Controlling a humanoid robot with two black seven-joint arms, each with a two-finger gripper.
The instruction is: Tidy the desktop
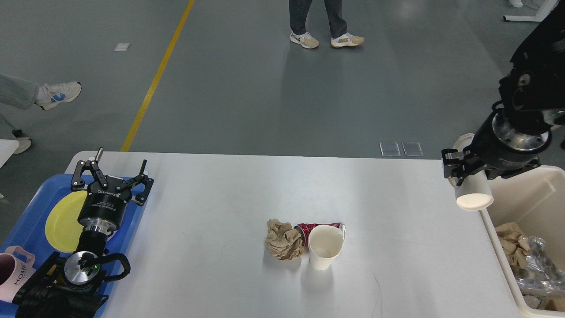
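Even, bright overhead light fills the scene, and the white desk (220,198) shows a soft pale sheen across its middle toward the far edge, without harsh glare. Shadows are faint and short: a soft grey one lies on the desk just in front of the upright paper cup (325,247) and the crumpled brown paper (284,240). The grey floor (247,88) carries dull reflections of the lamps, and the picture is sharp throughout, with no visible blur.
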